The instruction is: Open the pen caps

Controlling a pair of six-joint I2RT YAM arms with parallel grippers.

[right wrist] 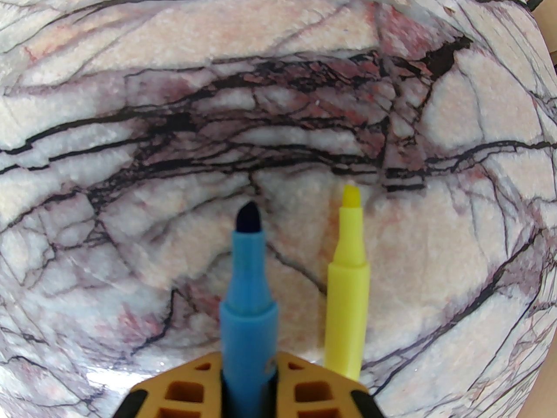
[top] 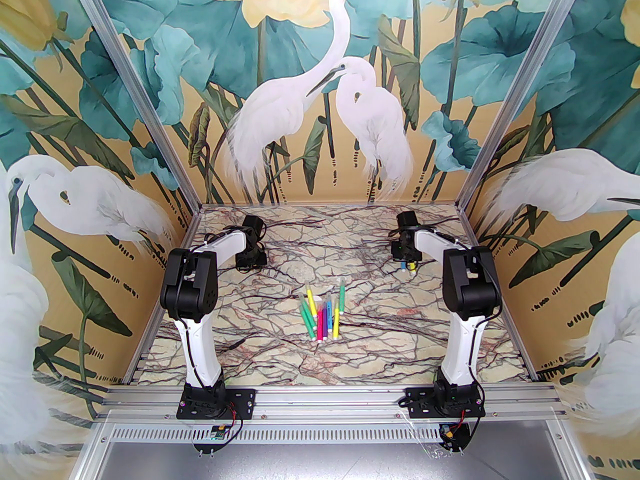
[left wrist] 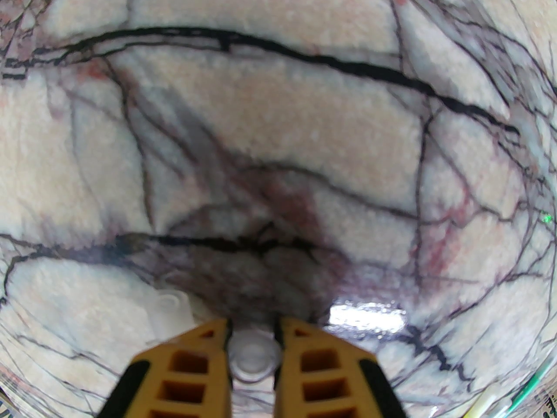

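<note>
Left gripper (left wrist: 253, 325) is clenched on one pale, translucent cap (left wrist: 253, 357), with a second cap (left wrist: 172, 305) lying just beside it on the table (left wrist: 278, 102). Right gripper (right wrist: 248, 359) grasps one blue pen (right wrist: 248, 285), its dark tip bare, and I see one uncapped yellow pen (right wrist: 346, 277) just beside it. Roughly seven more pens (top: 322, 315), green, yellow, pink and blue, lie mid-table.

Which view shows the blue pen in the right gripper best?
Right wrist: the blue pen looms large, dark tip bare, barrel clamped in the jaws of the right gripper. Top external gives a tiny blue speck under that gripper.
</note>
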